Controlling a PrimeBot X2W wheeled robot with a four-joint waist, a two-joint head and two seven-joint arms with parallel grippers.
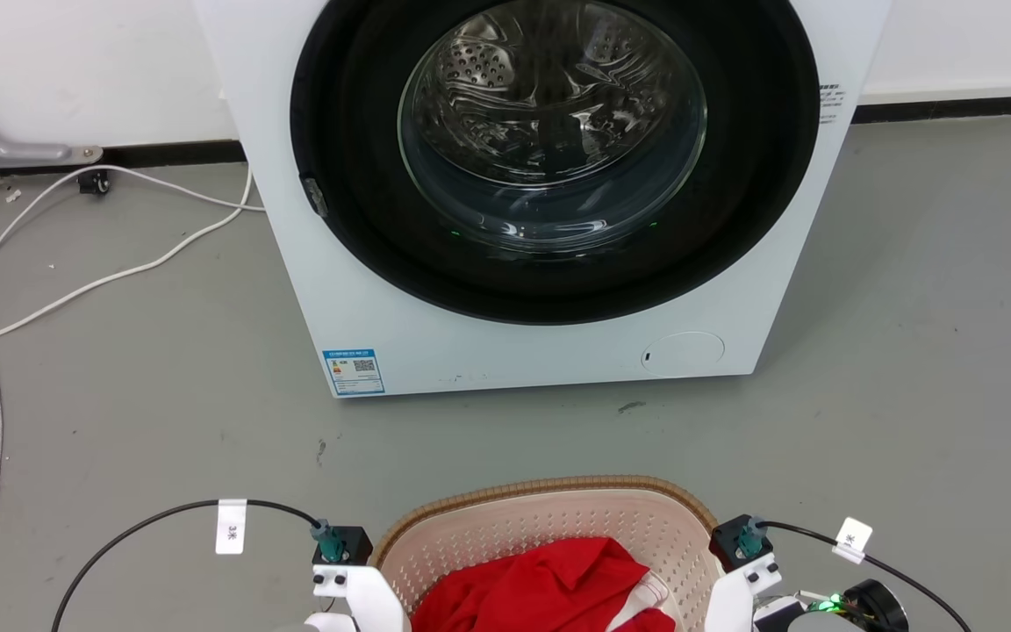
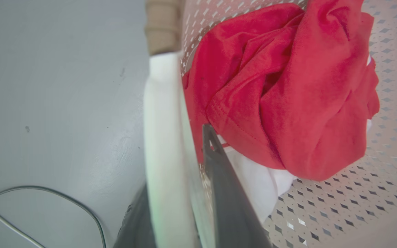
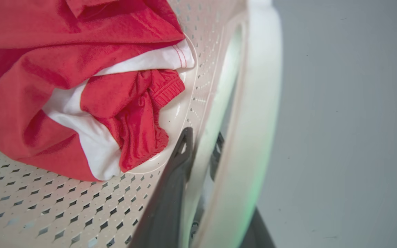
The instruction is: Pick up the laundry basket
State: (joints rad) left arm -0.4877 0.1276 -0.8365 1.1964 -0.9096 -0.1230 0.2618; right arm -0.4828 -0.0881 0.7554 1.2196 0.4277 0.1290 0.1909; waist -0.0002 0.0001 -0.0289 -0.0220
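Observation:
The laundry basket sits at the bottom centre of the head view, cream with a brown woven rim, holding a red and white garment. My pale forearms flank it on both sides. In the left wrist view my left gripper straddles the white side handle, one dark finger inside the perforated wall and the other outside. In the right wrist view my right gripper clamps the opposite white handle the same way, its inner finger beside the garment.
A white front-loading washer with its round glass door stands straight ahead of the basket on the grey floor. White cables trail over the floor at the left. Black cables loop from both wrists.

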